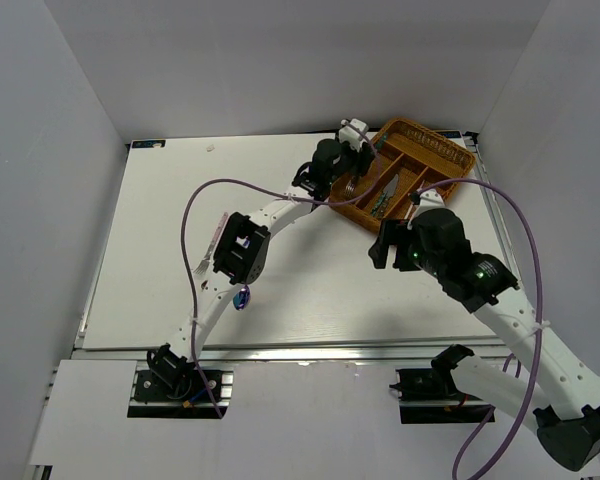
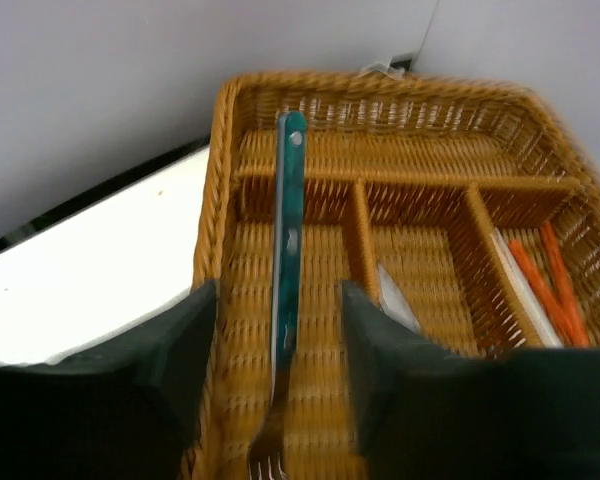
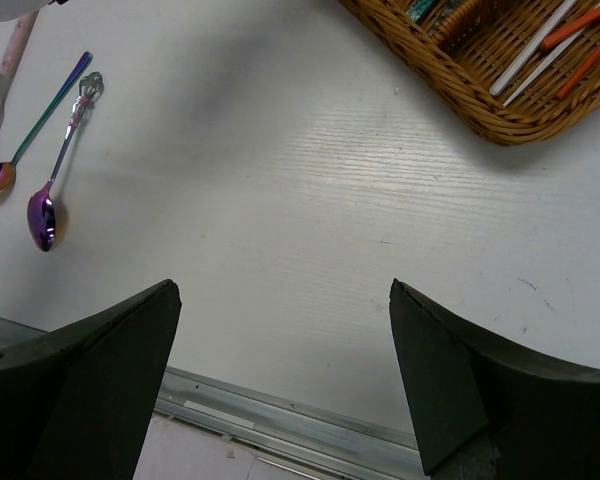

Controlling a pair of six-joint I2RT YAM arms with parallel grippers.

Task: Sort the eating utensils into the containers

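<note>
The brown wicker tray fills the left wrist view and sits at the back right in the top view. A teal-handled fork lies lengthwise in its left compartment. My left gripper is open above it, one finger on each side, neither touching it. A silver blade lies in the middle compartment. Red-orange chopsticks and a pale one lie in the right one. My right gripper is open and empty over bare table, near the tray's front corner.
Two iridescent purple spoons and a pink-handled fork lie on the table to the left, beside the left arm in the top view. The table's metal front rail runs below my right fingers. White walls stand behind the tray.
</note>
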